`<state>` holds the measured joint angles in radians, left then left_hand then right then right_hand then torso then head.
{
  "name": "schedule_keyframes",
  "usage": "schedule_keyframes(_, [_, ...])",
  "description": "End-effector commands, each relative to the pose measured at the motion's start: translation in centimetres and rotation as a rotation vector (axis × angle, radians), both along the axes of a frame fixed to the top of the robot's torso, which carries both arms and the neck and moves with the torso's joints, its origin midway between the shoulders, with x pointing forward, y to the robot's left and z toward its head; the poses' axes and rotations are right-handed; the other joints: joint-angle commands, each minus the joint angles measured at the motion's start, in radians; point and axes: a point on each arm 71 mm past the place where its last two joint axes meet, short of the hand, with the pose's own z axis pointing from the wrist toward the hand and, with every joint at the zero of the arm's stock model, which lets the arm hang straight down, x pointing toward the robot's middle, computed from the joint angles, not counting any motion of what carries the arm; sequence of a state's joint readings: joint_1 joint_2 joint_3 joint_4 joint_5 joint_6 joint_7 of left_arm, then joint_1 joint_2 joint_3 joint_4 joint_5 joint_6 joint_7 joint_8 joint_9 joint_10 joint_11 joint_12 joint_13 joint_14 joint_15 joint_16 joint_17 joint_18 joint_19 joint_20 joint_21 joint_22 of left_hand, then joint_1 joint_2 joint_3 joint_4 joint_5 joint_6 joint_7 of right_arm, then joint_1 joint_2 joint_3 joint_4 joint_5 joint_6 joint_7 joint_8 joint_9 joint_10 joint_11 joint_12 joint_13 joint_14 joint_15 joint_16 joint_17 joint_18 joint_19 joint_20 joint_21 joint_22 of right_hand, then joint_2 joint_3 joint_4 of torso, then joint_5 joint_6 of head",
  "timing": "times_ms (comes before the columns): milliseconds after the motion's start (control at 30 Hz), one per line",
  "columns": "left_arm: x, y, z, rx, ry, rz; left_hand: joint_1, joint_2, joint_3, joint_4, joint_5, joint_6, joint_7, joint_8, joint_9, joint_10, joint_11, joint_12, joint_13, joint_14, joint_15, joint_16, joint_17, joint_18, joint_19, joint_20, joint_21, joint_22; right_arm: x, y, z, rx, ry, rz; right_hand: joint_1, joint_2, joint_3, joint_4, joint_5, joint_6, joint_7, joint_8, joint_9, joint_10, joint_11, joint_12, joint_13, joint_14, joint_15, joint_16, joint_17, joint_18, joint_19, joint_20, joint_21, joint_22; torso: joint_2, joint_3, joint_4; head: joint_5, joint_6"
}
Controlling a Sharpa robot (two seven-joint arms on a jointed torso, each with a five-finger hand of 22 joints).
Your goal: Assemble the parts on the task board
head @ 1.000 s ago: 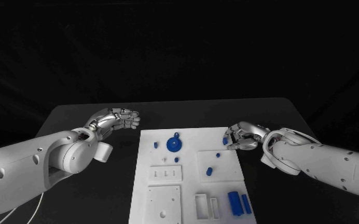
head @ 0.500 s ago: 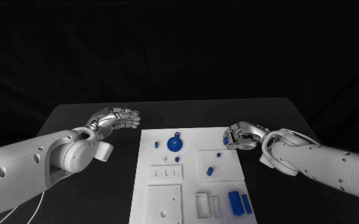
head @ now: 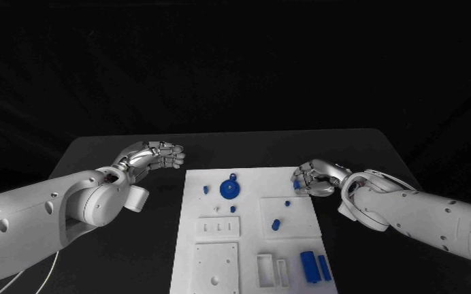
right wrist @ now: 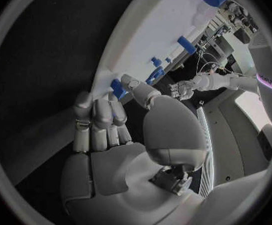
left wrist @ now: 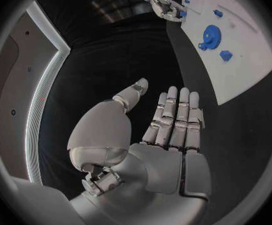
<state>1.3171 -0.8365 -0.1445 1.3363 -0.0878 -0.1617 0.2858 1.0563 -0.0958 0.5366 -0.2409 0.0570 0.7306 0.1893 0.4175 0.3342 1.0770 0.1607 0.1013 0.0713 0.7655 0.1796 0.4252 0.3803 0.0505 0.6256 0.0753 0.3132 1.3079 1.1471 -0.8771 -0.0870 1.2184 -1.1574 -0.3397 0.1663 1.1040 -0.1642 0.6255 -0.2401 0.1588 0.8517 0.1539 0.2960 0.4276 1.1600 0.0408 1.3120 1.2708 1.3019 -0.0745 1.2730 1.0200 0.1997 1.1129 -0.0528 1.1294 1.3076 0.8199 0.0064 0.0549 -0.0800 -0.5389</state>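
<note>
The white task board [head: 248,239] lies in the middle of the black table. On it are a blue gear [head: 230,187], several small blue pegs such as one [head: 275,224] on a raised square, and two blue bars [head: 314,267] near the front right. My right hand [head: 316,177] is at the board's far right edge, and its thumb and fingers are around a small blue part [head: 295,185], not yet closed on it. In the right wrist view that blue part [right wrist: 118,88] sits at the board's rim between the thumb and fingertips of my right hand [right wrist: 111,135]. My left hand [head: 152,155] hovers left of the board, holding nothing; in the left wrist view my left hand [left wrist: 167,130] has its fingers straight.
White inset blocks with slots and holes [head: 217,227] fill the board's front half. Bare black table [head: 118,239] lies on both sides of the board. The left wrist view shows the gear [left wrist: 210,35] and my right hand [left wrist: 163,5] beyond it.
My right hand has edged slightly left, closer over the board's edge, fingers still around the small blue part. The left hand has not moved.
</note>
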Motion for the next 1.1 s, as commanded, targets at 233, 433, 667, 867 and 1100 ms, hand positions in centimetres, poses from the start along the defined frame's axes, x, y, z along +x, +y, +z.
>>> schedule_keyframes(233, [-0.05, -0.13, 0.13, -0.012, -0.006, -0.015, 0.006, 0.006, -0.005, -0.002, -0.004, -0.001, 0.012, -0.006, 0.001, 0.002, 0.003, -0.006, 0.0, -0.003, 0.0, -0.005, 0.002, 0.01, 0.005, 0.004, -0.004, 0.017, -0.17, -0.27, -0.57, -0.016, 0.025, -0.006, -0.01, -0.001, 0.007, 0.006, -0.011, 0.017, -0.001, 0.005, 0.001, 0.006, -0.001, 0.006, 0.002, 0.005, 0.004, -0.004, 0.002, 0.062, 0.006, -0.001, 0.0, 0.019, 0.0, 0.0004, -0.0004, 0.002, -0.003])
schedule_keyframes(433, [-0.04, -0.12, 0.13, -0.012, -0.006, -0.015, 0.006, 0.006, -0.005, -0.002, -0.004, -0.001, 0.012, -0.006, 0.001, 0.002, 0.003, -0.006, 0.0, -0.003, 0.0, -0.005, 0.002, 0.01, 0.005, 0.004, -0.005, 0.017, -0.19, -0.33, -0.6, -0.017, 0.026, -0.006, -0.01, -0.002, 0.008, 0.006, -0.012, 0.02, -0.002, 0.006, 0.001, 0.006, -0.001, 0.006, 0.001, 0.005, 0.003, -0.004, 0.002, 0.062, 0.005, -0.002, 0.0, 0.019, -0.001, 0.0008, -0.0009, 0.003, -0.004])
schedule_keyframes(667, [-0.04, -0.11, 0.13, -0.012, -0.006, -0.015, 0.006, 0.006, -0.005, -0.002, -0.004, -0.001, 0.012, -0.006, 0.001, 0.002, 0.003, -0.006, 0.0, -0.003, 0.0, -0.006, 0.002, 0.01, 0.005, 0.004, -0.005, 0.017, -0.24, -0.21, -0.72, -0.016, 0.027, -0.005, -0.009, -0.001, 0.014, 0.005, -0.018, 0.035, -0.006, 0.013, 0.003, 0.008, -0.005, 0.006, 0.002, 0.005, 0.0, -0.005, 0.003, 0.062, 0.005, -0.002, 0.001, 0.019, -0.001, 0.0014, -0.001, 0.003, -0.005])
schedule_keyframes(867, [-0.04, -0.12, 0.12, -0.012, -0.005, -0.017, 0.008, 0.006, -0.004, -0.003, -0.004, -0.001, 0.012, -0.006, 0.002, 0.002, 0.003, -0.007, 0.0, -0.003, 0.0, -0.006, 0.002, 0.011, 0.005, 0.004, -0.005, 0.017, -0.25, -0.21, -0.85, -0.023, 0.029, -0.01, -0.006, 0.005, 0.028, 0.007, -0.043, 0.065, -0.017, 0.027, 0.01, 0.023, -0.016, 0.015, 0.012, 0.006, -0.01, -0.005, 0.004, 0.062, 0.006, -0.004, 0.002, 0.019, -0.001, 0.0009, -0.0006, 0.003, -0.005])
schedule_keyframes(1100, [-0.05, -0.09, 0.11, -0.012, -0.005, -0.017, 0.009, 0.006, -0.004, -0.004, -0.004, -0.001, 0.012, -0.006, 0.002, 0.002, 0.003, -0.007, 0.0, -0.003, 0.0, -0.006, 0.002, 0.01, 0.005, 0.004, -0.005, 0.018, -0.31, -0.05, -1.01, -0.024, 0.03, -0.006, -0.002, 0.009, 0.065, 0.019, -0.093, 0.099, -0.031, 0.043, 0.021, 0.027, -0.029, 0.014, 0.014, 0.007, -0.023, -0.008, 0.006, 0.062, 0.006, -0.004, 0.002, 0.019, 0.0, 0.0007, -0.0005, 0.003, -0.007])
